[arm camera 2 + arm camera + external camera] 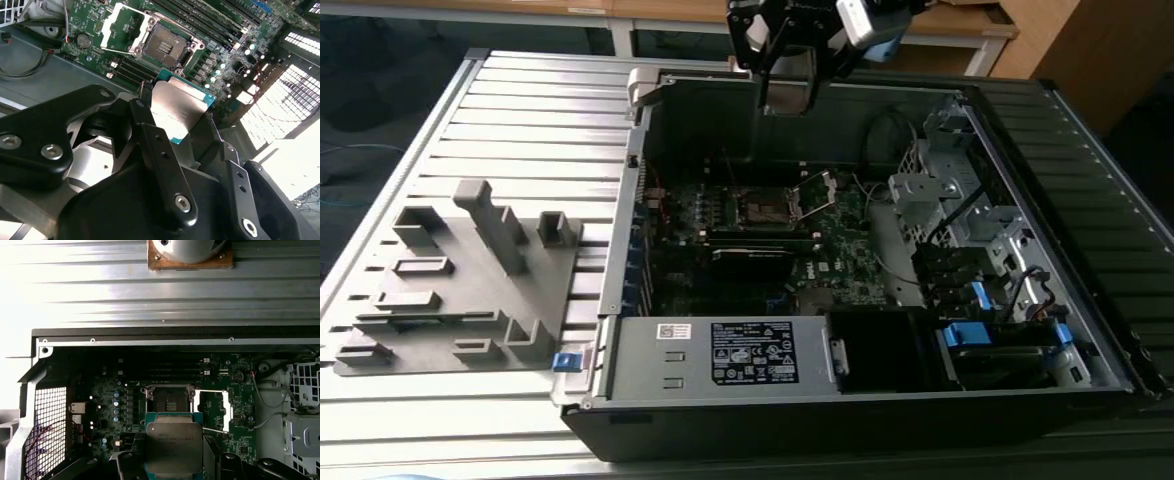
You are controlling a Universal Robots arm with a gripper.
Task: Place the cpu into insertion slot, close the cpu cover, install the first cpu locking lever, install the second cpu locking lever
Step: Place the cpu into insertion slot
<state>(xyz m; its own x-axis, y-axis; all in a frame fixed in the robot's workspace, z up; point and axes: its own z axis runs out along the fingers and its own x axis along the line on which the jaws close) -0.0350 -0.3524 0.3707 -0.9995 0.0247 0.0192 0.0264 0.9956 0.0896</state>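
My gripper point(785, 100) hangs above the back rim of the open computer case point(634, 250), shut on the cpu point(786, 93), a small square chip with a dull silver top and a green edge. Both wrist views show the cpu point(177, 112) point(174, 447) clamped between the black fingers point(150, 132), well above the board. The insertion slot point(761, 208) point(167, 46) point(169, 402) lies bare and dark on the motherboard. Beside the slot, the cpu cover point(821, 195) point(117, 27) point(215, 410), a thin silvery frame, is swung up and open.
A power supply box point(727, 355) with a white label fills the case's near side. Blue-tabbed drive bays point(967, 335) and cables sit at the exterior view's right. Memory sticks point(750, 240) lie just in front of the slot. A grey fixture plate point(454, 290) rests on the ribbed table.
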